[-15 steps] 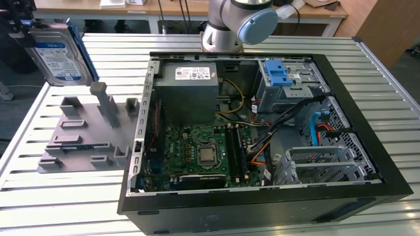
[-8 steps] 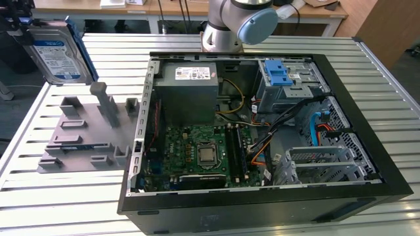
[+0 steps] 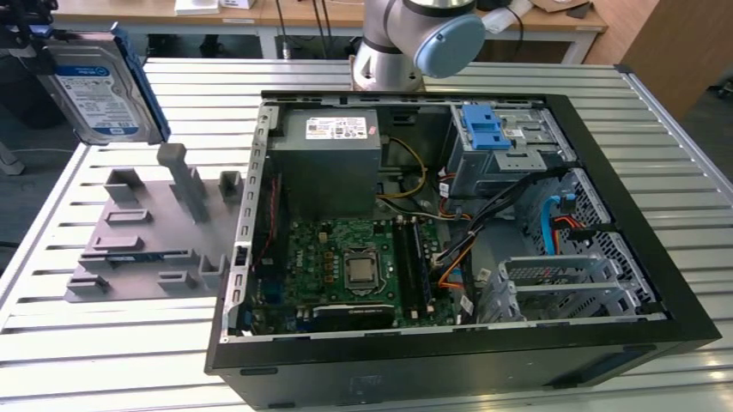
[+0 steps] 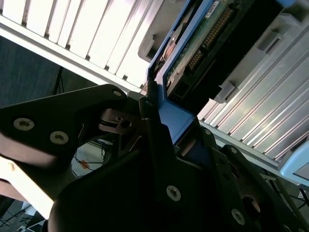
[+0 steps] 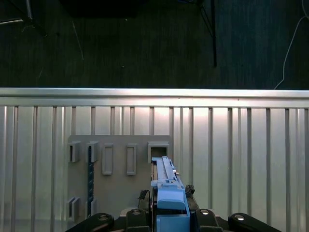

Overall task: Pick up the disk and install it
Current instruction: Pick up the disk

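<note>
My gripper (image 4: 166,130) is clamped on the disk (image 3: 98,90). In the second wrist view the fingers (image 4: 149,121) pinch the blue carrier frame at one short end, so the disk is not lying off to any side of me; it hangs straight out from my fingertips. It stands on edge, its long axis running roughly up and down in the exterior view and a little tilted, with the label facing the camera.

It hangs above the grey fixture plate (image 3: 137,240) and appears clear of it. The open computer case (image 3: 641,283) lies well apart, toward the exterior view's right, and its blue-latched drive cage (image 3: 504,150) sits in the far corner.

By count: one disk, one gripper, one fixture plate, one case, one such cage — all on one slatted table (image 3: 69,343).
</note>
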You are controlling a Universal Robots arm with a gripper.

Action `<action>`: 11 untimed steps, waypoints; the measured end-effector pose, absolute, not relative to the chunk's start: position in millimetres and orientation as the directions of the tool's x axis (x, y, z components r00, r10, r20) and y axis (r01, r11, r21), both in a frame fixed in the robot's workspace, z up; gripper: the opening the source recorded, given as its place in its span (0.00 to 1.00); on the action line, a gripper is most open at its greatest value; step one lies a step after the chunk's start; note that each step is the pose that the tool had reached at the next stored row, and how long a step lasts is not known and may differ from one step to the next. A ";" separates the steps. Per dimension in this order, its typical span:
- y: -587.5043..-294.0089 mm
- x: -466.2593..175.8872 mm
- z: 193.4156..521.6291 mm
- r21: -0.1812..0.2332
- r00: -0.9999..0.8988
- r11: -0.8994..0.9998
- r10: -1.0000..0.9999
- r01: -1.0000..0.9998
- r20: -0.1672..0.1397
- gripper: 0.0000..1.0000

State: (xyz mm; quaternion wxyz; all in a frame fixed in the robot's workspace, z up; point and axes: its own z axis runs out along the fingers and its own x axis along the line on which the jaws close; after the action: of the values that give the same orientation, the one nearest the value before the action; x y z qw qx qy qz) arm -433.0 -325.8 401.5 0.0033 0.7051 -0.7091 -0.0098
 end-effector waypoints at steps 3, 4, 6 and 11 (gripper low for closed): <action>-325.8 -433.0 403.8 0.018 -0.006 0.006 -1.000 -1.000 -0.009 0.36; -325.8 -433.0 404.5 0.018 -0.006 0.006 -1.000 -1.000 -0.009 0.36; -325.8 -433.0 406.0 0.018 -0.006 0.006 -1.000 -1.000 -0.009 0.36; -325.8 -433.0 409.4 0.017 -0.006 0.006 -1.000 -1.000 -0.009 0.36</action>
State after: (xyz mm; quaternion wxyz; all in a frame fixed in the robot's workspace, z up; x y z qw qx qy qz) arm -433.0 -325.8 409.4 0.0029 0.7051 -0.7091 -0.0094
